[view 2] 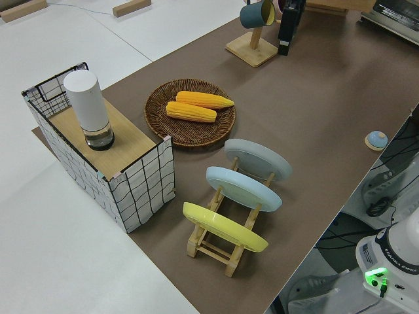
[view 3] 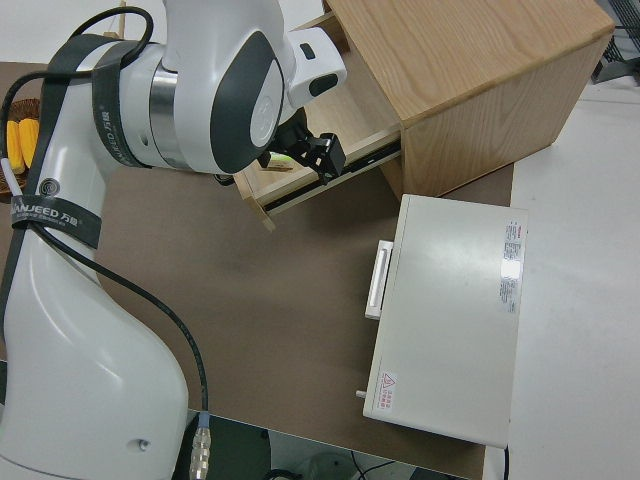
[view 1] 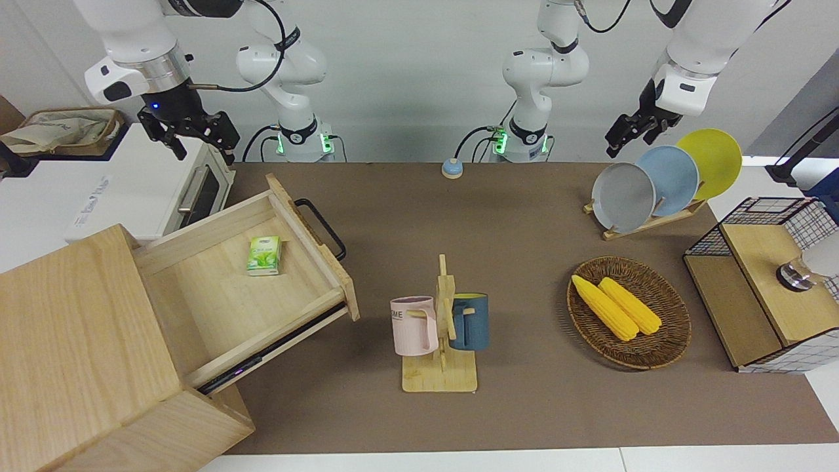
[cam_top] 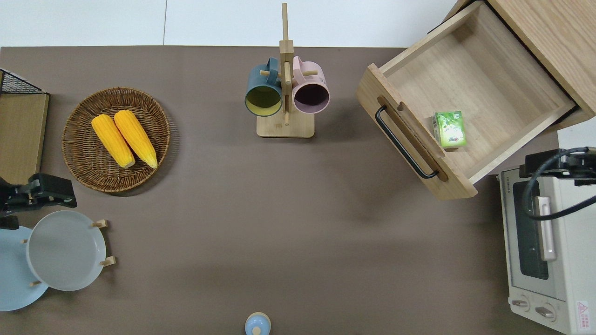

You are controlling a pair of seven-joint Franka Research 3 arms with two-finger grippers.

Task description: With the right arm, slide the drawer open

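Wide shallow light-wood drawer (view 1: 242, 288) stands pulled well out of its pale wooden box (view 1: 78, 354), at the right arm's end of the counter (view 1: 511, 216). Stiff, runs on rails; best grabbed by its thin black bar handle (view 1: 321, 228). Right gripper (view 1: 196, 141) up over the white toaster oven (cam_top: 545, 251), empty, fingers apart. Left arm parked.

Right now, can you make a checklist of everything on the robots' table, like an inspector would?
Surface: brown mat, no spills seen.
Job's things: drawer pulled open, a green carton inside.
Clutter: mug rack, corn basket, plate rack, wire-mesh box, toaster oven, small blue knob.
Grippers: right gripper open, raised over the toaster oven; left arm parked.
Cables: black cable over the oven.
Surroundings: white wall, two more robot arms, a basket with cloth.
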